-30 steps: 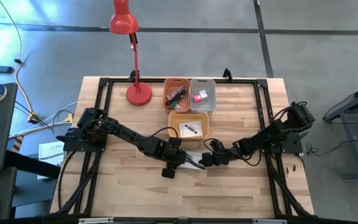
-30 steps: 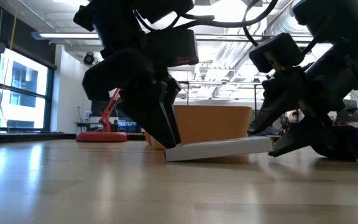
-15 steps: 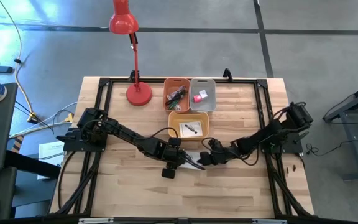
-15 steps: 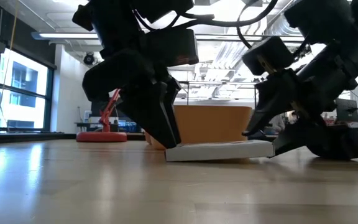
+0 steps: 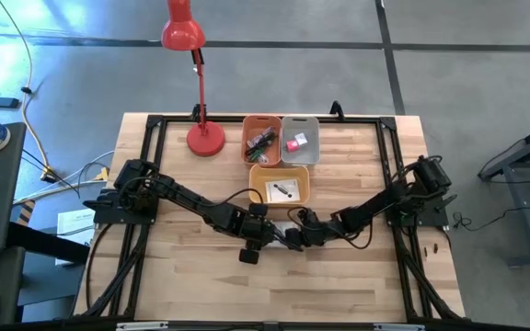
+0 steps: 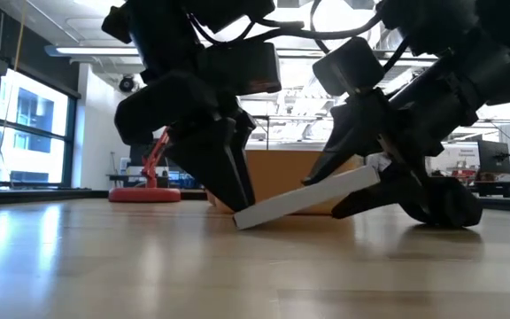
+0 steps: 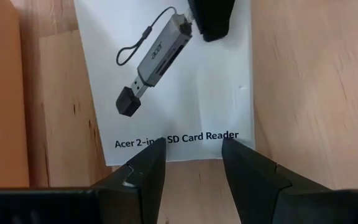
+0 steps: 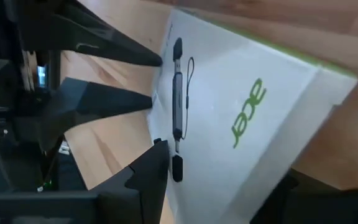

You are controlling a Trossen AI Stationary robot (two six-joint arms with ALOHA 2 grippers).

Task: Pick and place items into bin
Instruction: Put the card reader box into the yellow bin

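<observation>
A flat white box printed with a card reader (image 7: 166,81) lies tilted on the table in front of the orange bin (image 5: 279,188). It also shows in the low view (image 6: 308,197) and the right wrist view (image 8: 241,106). My left gripper (image 7: 191,149) is open, its fingers pointing down at the box's low end (image 6: 242,215). My right gripper (image 6: 366,182) is part open around the box's raised end. In the high view the two grippers, left (image 5: 270,236) and right (image 5: 293,234), meet at the table's middle and mostly hide the box. My left gripper stands with both open fingertips (image 7: 151,155) on the box's end edge by the printed line (image 7: 179,138). The fingers come from above, pointing down. That end (image 6: 242,215) rests on the table. My right gripper has the box's other end (image 6: 361,180) between its two part-open fingers, one on the top face and one underneath. The fingers come slanting from the table's right side. That end is lifted, so the box slopes down toward my left gripper.
The orange bin holds a white card with black marks (image 5: 282,191). Behind it stand a red-orange bin (image 5: 261,138) with small objects and a grey bin (image 5: 299,140) with a red-pink cube. A red desk lamp (image 5: 205,138) stands at the far left.
My right gripper has moved toward the table's left, closer to my left gripper, and has stayed low. The box has gone from nearly flat to tilted: its right end is lifted and its left end has stayed on the table at my left fingers.
</observation>
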